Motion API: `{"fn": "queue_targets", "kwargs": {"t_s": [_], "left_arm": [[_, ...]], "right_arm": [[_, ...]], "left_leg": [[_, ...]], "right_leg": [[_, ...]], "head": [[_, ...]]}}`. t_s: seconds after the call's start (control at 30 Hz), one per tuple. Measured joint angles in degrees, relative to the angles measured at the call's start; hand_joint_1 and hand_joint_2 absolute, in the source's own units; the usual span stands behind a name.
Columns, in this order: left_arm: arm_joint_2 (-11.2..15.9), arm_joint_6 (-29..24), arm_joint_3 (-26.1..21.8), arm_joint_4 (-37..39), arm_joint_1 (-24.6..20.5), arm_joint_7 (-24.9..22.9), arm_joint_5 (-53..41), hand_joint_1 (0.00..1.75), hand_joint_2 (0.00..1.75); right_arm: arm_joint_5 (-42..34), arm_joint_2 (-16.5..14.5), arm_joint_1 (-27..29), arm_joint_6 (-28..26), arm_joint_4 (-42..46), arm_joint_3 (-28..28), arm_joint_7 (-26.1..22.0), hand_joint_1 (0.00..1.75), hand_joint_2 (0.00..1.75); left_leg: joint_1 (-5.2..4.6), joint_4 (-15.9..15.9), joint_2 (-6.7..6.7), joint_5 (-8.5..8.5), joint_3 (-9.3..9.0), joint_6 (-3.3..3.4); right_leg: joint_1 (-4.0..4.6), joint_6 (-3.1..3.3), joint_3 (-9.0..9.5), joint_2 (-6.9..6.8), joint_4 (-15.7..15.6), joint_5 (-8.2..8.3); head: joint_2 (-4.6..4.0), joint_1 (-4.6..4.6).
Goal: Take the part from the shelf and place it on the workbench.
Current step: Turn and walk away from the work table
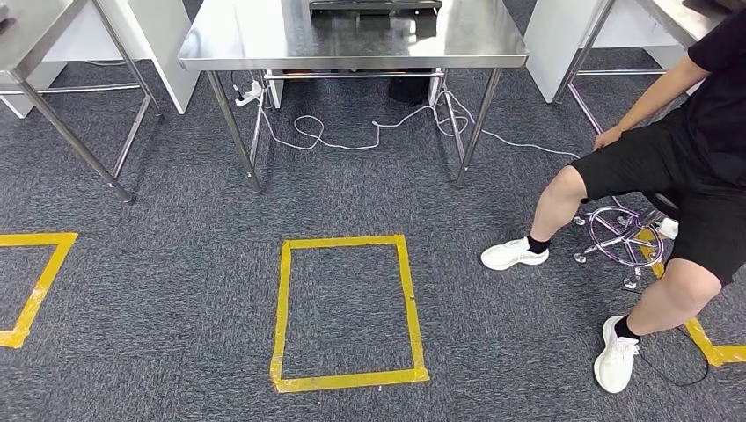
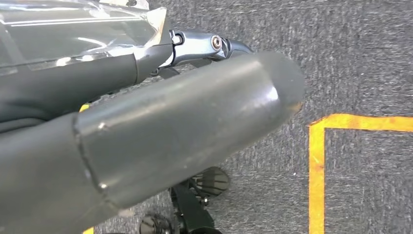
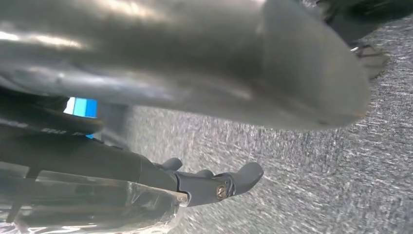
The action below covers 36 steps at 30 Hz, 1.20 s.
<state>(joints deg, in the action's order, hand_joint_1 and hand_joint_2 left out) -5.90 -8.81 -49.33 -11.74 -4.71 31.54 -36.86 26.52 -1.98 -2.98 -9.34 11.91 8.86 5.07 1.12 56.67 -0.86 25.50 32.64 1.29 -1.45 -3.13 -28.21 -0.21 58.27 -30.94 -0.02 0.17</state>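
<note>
left hand (image 2: 160,131): thumb extended | right hand (image 3: 204,87): thumb extended

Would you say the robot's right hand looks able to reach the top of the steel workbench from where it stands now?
Probably not yet. The workbench stands across a stretch of carpet, beyond the yellow taped square, and the right hand hangs low over the floor. The path itself looks free.

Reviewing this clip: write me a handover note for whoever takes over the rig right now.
Left hand: hangs over the grey carpet; grip unclear.
Right hand: also over carpet; grip unclear.
A clear shiny film lies along each hand's fingers; I cannot tell whether it is the part.
Ahead: stainless steel table, probably the workbench, beyond a yellow tape square. Seated person to the right.
Done: pick-up unconfirmed.
Left: place the part on the table.
</note>
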Motion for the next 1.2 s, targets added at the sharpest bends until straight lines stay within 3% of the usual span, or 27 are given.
{"fn": "queue_targets", "kwargs": {"t_s": [0.07, 0.17, 0.23, 0.3, 0.33, 0.37, 0.4, 0.5, 0.53, 0.57, 0.67, 0.8, 1.1, 1.17, 1.2], "left_arm": [[0.0, -0.2, 0.0, 0.0, 0.0, -0.2, -0.3, 0.00, 0.00], [0.0, -0.2, 0.0, 0.0, 0.0, -0.3, -0.5, 0.00, 0.00], [0.0, -0.3, 0.0, 0.0, 0.1, -0.3, -0.6, 0.00, 0.00], [0.0, -0.4, 0.0, 0.0, 0.1, -0.3, -0.8, 0.00, 0.00], [0.0, -0.5, 0.0, 0.0, 0.2, -0.4, -0.8, 0.00, 0.00], [0.0, -0.6, 0.0, 0.0, 0.2, -0.4, -0.8, 0.00, 0.00], [0.0, -0.7, 0.0, 0.0, 0.3, -0.4, -0.9, 0.00, 0.00], [0.0, -0.9, 0.0, 0.0, 0.3, -0.7, -1.0, 0.00, 0.00], [0.0, -1.0, 0.0, 0.0, 0.2, -0.9, -1.0, 0.00, 0.00], [0.0, -1.1, 0.0, 0.0, 0.2, -1.0, -1.0, 0.00, 0.00], [-0.1, -1.4, 0.0, 0.0, 0.3, -1.3, -1.1, 0.00, 0.00], [-0.1, -1.5, 0.0, 0.0, 0.3, -1.4, -1.1, 0.00, 0.00], [-0.1, -1.5, 0.0, 0.0, 0.2, -1.7, -1.7, 0.00, 0.00], [-0.3, -1.6, 0.0, 0.0, 0.2, -1.7, -1.7, 0.00, 0.00], [-0.3, -1.6, 0.0, 0.0, 0.2, -1.8, -1.7, 0.00, 0.00]], "right_arm": [[0.8, -0.2, 0.0, 0.0, -0.1, -0.7, 0.1, 0.00, 0.00], [1.8, -0.3, 0.1, -0.9, -0.3, -1.4, 0.1, 0.00, 0.00], [2.3, -0.3, 0.1, -1.9, -0.3, -1.9, 0.1, 0.00, 0.00], [2.5, -0.4, 0.1, -2.3, -0.4, -2.1, 0.1, 0.00, 0.00], [2.5, -0.4, 0.2, -2.3, -0.4, -2.1, 0.0, 0.00, 0.00], [2.6, -0.4, 0.2, -2.3, -0.5, -2.2, 0.0, 0.00, 0.00], [2.6, -0.4, 0.3, -2.3, -0.5, -2.2, 0.0, 0.00, 0.00], [2.7, -0.7, 0.3, -2.3, -0.6, -2.5, 0.0, 0.00, 0.00], [2.8, -0.8, 0.3, -2.2, -0.6, -2.6, 0.0, 0.00, 0.00], [2.8, -0.9, 0.2, -2.2, -0.6, -2.7, 0.0, 0.00, 0.00], [2.9, -1.0, 0.1, -2.0, -0.6, -2.7, 0.0, 0.00, 0.00], [2.9, -1.0, 0.1, -2.0, -0.7, -2.9, 0.0, 0.00, 0.00], [3.1, -1.3, 0.1, -2.0, -0.7, -3.2, 0.0, 0.00, 0.00], [3.2, -1.3, 0.1, -2.0, -0.7, -3.2, 0.1, 0.00, 0.00], [3.2, -1.3, 0.1, -2.0, -0.7, -3.2, 0.1, 0.00, 0.00]], "left_leg": [[-0.14, 0.2, -0.02, -0.39, 0.18, -0.69], [0.27, 0.8, 0.16, -0.18, 0.61, -1.69], [0.52, 5.0, 0.35, 3.18, 2.45, -2.07], [0.53, 12.7, 0.48, 7.70, 5.45, -2.26], [0.52, 15.8, 0.52, 8.88, 6.48, -2.26], [0.51, 16.9, 0.53, 8.97, 6.58, -2.15], [0.46, 15.8, 0.55, 7.97, 5.54, -1.88], [-0.04, 4.7, 0.72, 3.47, -1.01, -0.26], [-0.25, 2.1, 0.75, 2.88, -2.32, 0.15], [-0.39, 0.8, 0.74, 2.81, -2.86, 0.14], [-0.64, 0.3, 0.70, 2.69, -2.73, -0.56], [-1.08, 0.4, 0.71, 2.54, -2.53, -0.26], [-1.45, 0.8, 0.64, 1.84, -1.57, 1.04], [-1.13, -0.1, 0.16, 1.15, -1.65, 1.83], [-0.92, -0.5, -0.19, 0.80, -1.58, 2.19]], "right_leg": [[0.33, 0.70, 1.20, 0.21, -2.6, 0.27], [0.27, 2.27, 0.79, 0.22, -2.5, 1.06], [0.13, 3.37, 0.52, 0.13, -2.5, 1.75], [0.59, 3.99, 0.00, 0.08, -2.4, 2.23], [0.82, 4.14, -0.30, 0.07, -2.4, 2.40], [1.05, 4.22, -0.52, 0.08, -2.3, 2.51], [1.25, 4.25, -0.62, 0.09, -2.2, 2.58], [1.83, 4.17, -0.60, 0.15, -2.1, 2.67], [2.00, 4.06, -0.73, 0.13, -2.0, 2.70], [2.20, 3.96, -1.02, 0.10, -1.9, 2.71], [2.25, 3.71, -1.86, 0.01, -1.7, 2.72], [1.82, 3.21, -1.88, 0.03, -1.7, 3.04], [1.32, 1.75, -2.43, 0.15, -1.9, 3.95], [1.46, 1.65, -3.37, 0.24, -0.4, 3.01], [1.49, 1.78, -4.55, 0.26, 1.9, 1.67]], "head": [[0.00, -0.15], [-0.01, -0.24], [0.00, -0.36], [0.00, -0.43], [-0.01, -0.42], [-0.01, -0.42], [-0.01, -0.41], [-0.01, -0.38], [-0.01, -0.38], [-0.01, -0.34], [-0.01, -0.33], [-0.01, -0.33], [-0.01, -0.36], [-0.01, -0.28], [-0.01, -0.16]]}}
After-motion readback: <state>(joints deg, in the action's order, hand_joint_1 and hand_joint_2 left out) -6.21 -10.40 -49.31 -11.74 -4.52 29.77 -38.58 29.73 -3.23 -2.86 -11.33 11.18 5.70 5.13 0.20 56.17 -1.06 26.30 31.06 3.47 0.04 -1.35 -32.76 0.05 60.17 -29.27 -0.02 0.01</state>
